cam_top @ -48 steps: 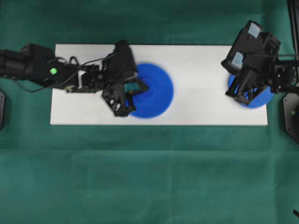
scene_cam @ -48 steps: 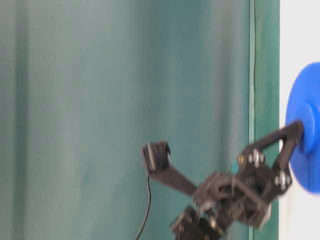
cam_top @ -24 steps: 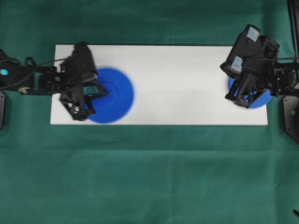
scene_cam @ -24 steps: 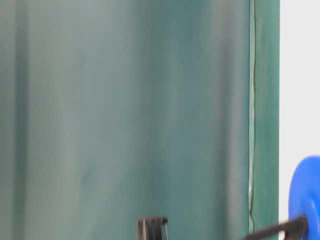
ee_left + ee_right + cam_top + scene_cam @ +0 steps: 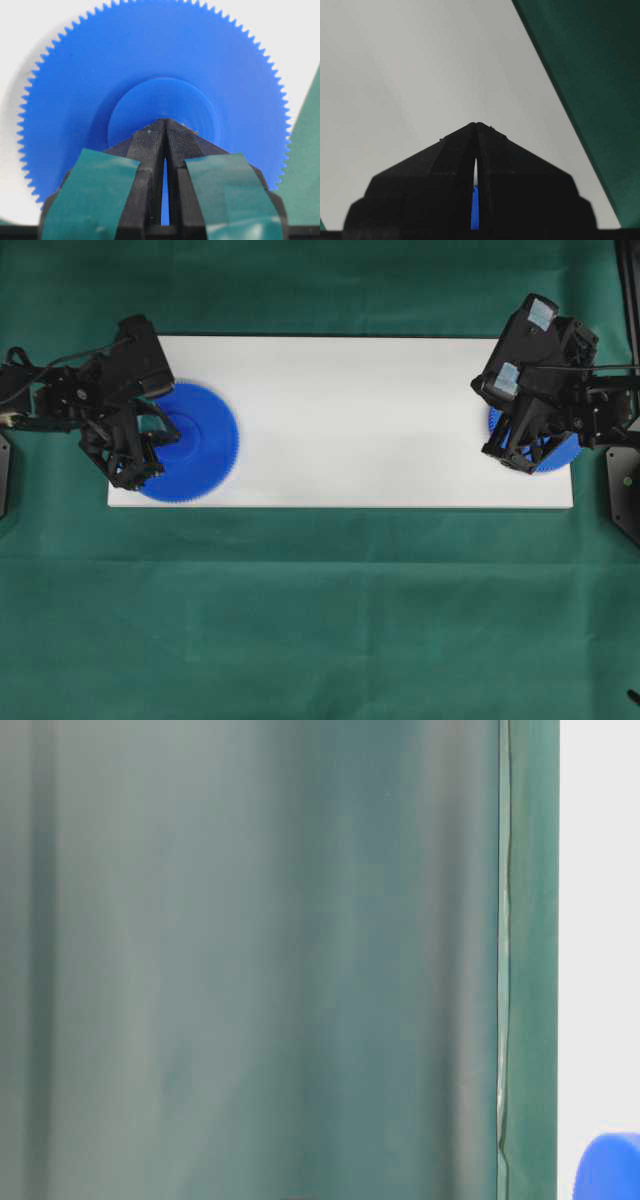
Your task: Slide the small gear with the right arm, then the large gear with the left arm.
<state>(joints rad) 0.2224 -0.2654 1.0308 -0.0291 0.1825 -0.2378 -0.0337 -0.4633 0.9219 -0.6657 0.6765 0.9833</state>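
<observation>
The large gear (image 5: 200, 445) lies flat at the left end of the white board (image 5: 370, 420), and its edge peeks into the table-level view (image 5: 612, 1172). My left gripper (image 5: 160, 437) is shut, its teal-padded fingers together, with the tips (image 5: 165, 123) resting on the raised hub of the large gear (image 5: 150, 50). The small gear (image 5: 562, 452) lies at the board's right end, mostly hidden under my right gripper (image 5: 510, 452). That gripper (image 5: 476, 125) is shut too, tips over the white board, and a blue sliver of the small gear (image 5: 474, 210) shows through the slit behind them.
Green cloth (image 5: 320, 620) surrounds the board on all sides. The board's near edge (image 5: 340, 507) and right corner (image 5: 620, 220) are close to the gears. Between the two gears lies bare white board.
The left gripper has slid the large gear leftwards from the board's middle to its left end. The right gripper and small gear have barely moved.
</observation>
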